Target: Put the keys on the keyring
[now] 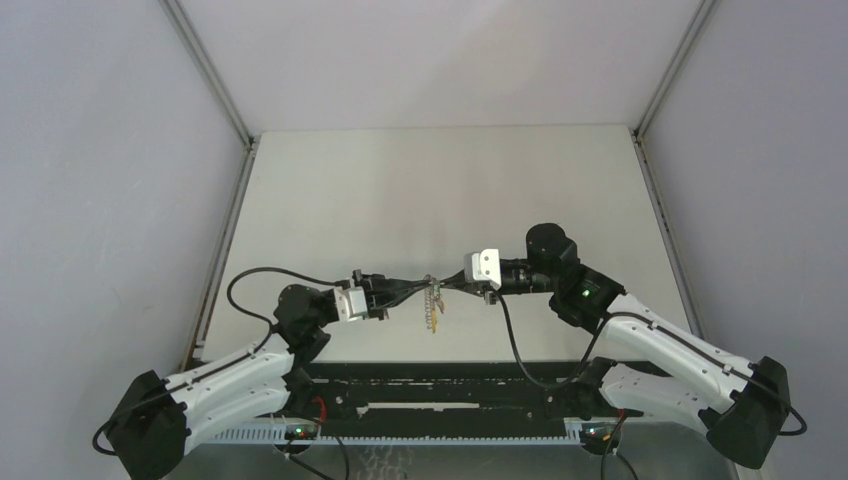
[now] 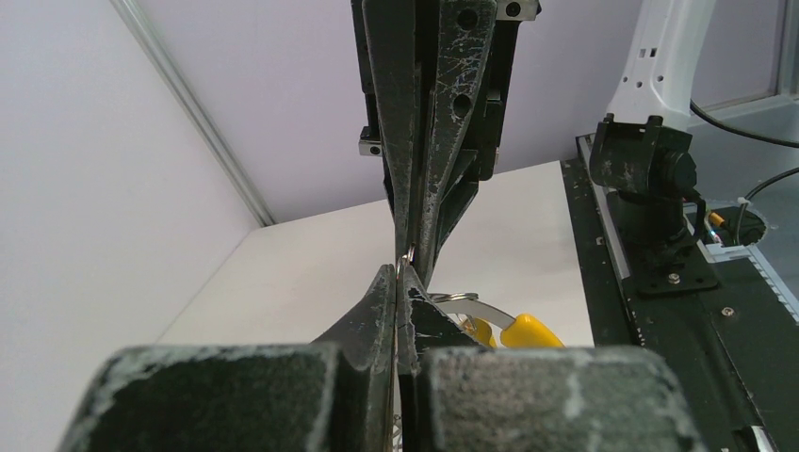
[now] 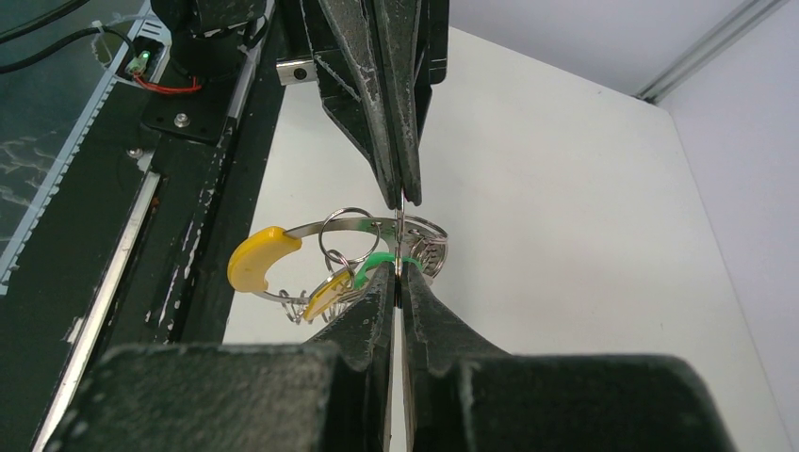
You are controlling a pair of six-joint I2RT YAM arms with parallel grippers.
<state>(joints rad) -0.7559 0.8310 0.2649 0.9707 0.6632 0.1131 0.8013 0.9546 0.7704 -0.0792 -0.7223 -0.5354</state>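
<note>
1. The left gripper and the right gripper met tip to tip above the table, over its near half, the left one on the left.
2. The keyring sat between the two tips, pinched by both, and hung down below them.
3. In the right wrist view, the keys hung on the keyring on the side toward the base rail; one key lay against the right gripper's finger, the other just beyond it.
4. In the left wrist view, the keyring showed just beside the left gripper's tip, again on the rail side.
5. The base rail ran along the table's near edge, nearer the camera than both grippers.
</note>
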